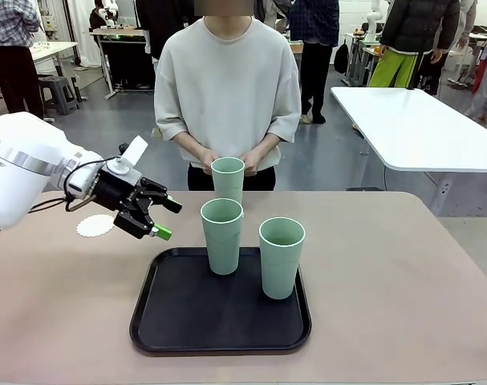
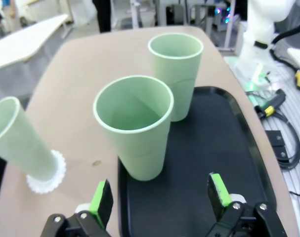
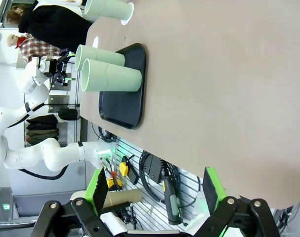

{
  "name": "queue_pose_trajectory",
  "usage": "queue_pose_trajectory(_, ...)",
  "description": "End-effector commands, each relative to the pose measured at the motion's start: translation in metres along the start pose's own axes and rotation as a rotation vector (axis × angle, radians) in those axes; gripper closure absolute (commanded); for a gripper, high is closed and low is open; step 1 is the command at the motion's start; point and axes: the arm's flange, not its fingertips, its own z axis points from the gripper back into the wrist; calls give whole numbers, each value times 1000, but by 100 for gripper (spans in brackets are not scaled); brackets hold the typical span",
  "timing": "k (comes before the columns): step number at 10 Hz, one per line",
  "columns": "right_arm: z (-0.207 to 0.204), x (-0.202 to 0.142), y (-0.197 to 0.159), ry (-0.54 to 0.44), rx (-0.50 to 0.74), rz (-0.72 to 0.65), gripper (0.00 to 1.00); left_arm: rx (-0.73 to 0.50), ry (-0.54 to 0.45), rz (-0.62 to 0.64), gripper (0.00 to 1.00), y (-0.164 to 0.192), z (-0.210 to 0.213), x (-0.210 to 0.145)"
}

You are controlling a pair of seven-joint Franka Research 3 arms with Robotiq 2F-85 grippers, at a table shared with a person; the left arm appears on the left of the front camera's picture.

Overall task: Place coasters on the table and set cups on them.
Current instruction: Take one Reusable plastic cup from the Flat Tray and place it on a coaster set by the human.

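Left gripper (image 1: 167, 219) fingers wide, empty, left of tray (image 1: 171, 321). Two cups (image 1: 222, 235) on tray, third cup (image 1: 228, 178) on coaster (image 2: 47, 181) at table (image 1: 387, 281) far edge. Right gripper (image 3: 157, 190) fingers wide.

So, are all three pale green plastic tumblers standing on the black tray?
No, one pale green tumbler stands off the black tray, on a white scalloped paper coaster.

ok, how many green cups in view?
3. One cup stands on the black tray near its far edge, another cup toward the tray's right. The third cup stands off the tray on a white coaster, on the table before the person.
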Motion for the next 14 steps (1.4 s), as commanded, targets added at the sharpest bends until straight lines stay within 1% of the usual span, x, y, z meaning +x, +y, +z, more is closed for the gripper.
queue_pose_trajectory(1,-1,1,0,-12,21,12,0,-12,-69,-47,0,5,-10,-14)
queue_pose_trajectory(3,-1,1,0,-12,21,12,0,-4,-109,-55,0,14,-24,-31)
queue_pose_trajectory(4,-1,1,0,-12,21,12,0,13,-114,-46,0,18,-27,-37)
queue_pose_trajectory(7,-1,1,0,-12,21,12,0,12,-137,-6,0,39,-40,-49)
queue_pose_trajectory(10,-1,1,0,-12,21,12,0,-39,-166,6,0,55,-60,-54)
queue_pose_trajectory(13,-1,1,0,-12,21,12,0,-80,-202,5,0,60,-74,-60)
queue_pose_trajectory(14,-1,1,0,-12,21,12,0,-86,-228,-5,0,60,-80,-64)
